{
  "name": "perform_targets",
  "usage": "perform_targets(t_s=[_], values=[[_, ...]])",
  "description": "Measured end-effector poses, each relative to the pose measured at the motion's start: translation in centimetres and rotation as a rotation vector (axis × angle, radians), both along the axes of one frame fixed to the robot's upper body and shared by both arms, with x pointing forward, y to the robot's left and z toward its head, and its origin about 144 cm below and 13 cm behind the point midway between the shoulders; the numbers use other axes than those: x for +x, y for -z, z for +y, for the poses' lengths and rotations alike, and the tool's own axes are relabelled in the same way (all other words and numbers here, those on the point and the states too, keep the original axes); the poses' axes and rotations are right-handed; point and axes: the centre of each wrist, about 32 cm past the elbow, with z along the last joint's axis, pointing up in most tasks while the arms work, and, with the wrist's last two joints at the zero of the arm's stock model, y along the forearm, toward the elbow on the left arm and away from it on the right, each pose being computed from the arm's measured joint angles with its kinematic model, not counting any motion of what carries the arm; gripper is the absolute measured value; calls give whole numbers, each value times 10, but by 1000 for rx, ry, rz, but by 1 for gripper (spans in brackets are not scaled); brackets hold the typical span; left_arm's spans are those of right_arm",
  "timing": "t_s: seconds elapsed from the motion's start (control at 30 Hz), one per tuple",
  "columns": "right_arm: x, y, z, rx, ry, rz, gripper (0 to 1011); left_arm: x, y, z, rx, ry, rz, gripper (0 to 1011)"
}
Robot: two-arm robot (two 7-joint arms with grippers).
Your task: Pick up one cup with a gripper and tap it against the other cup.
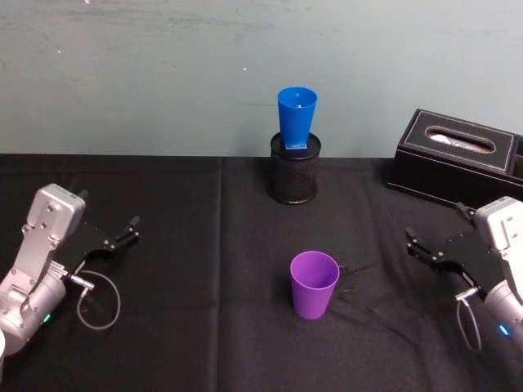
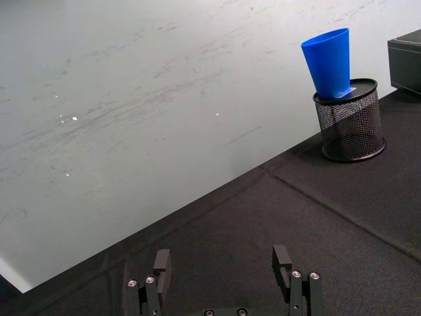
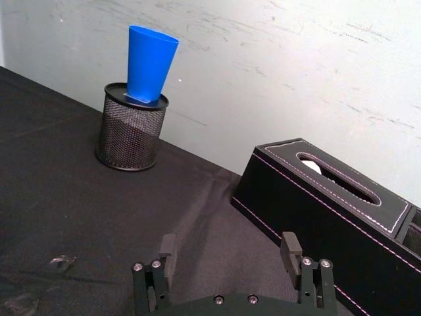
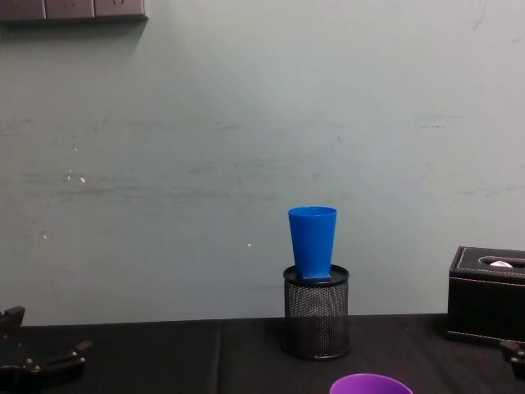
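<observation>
The purple cup (image 1: pixel 314 283) stands upright on the black cloth near the middle front; its rim (image 4: pixel 371 383) shows at the bottom of the chest view. The blue cup (image 1: pixel 296 117) stands upright on top of a black mesh cylinder (image 1: pixel 294 170) at the back centre, also seen as the blue cup (image 2: pixel 328 61), (image 3: pixel 150 62), (image 4: pixel 312 242). My left gripper (image 1: pixel 131 228) rests open at the left, far from both cups, its fingers (image 2: pixel 162 265) apart. At the right my right gripper (image 1: pixel 413 243) is open with nothing between its fingers (image 3: pixel 291 249).
A black tissue box (image 1: pixel 459 155) stands at the back right, close to the right arm. The black tablecloth (image 1: pixel 204 327) covers the table up to a pale green wall behind. A grey cable loops beside each wrist.
</observation>
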Motion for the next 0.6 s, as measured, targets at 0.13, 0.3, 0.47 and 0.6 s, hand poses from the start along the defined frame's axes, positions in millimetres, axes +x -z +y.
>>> perform_targets(t_s=[0.13,0.3,0.47,0.6], values=[[0,0,0,0,0,0,1000,0,0,0,0,0,0,1011],[0,0,0,0,0,0,1000,0,0,0,0,0,0,1011],[0,0,0,0,0,0,1000,0,0,0,0,0,0,1011],[0,0,0,0,0,0,1000,0,0,0,0,0,0,1011]])
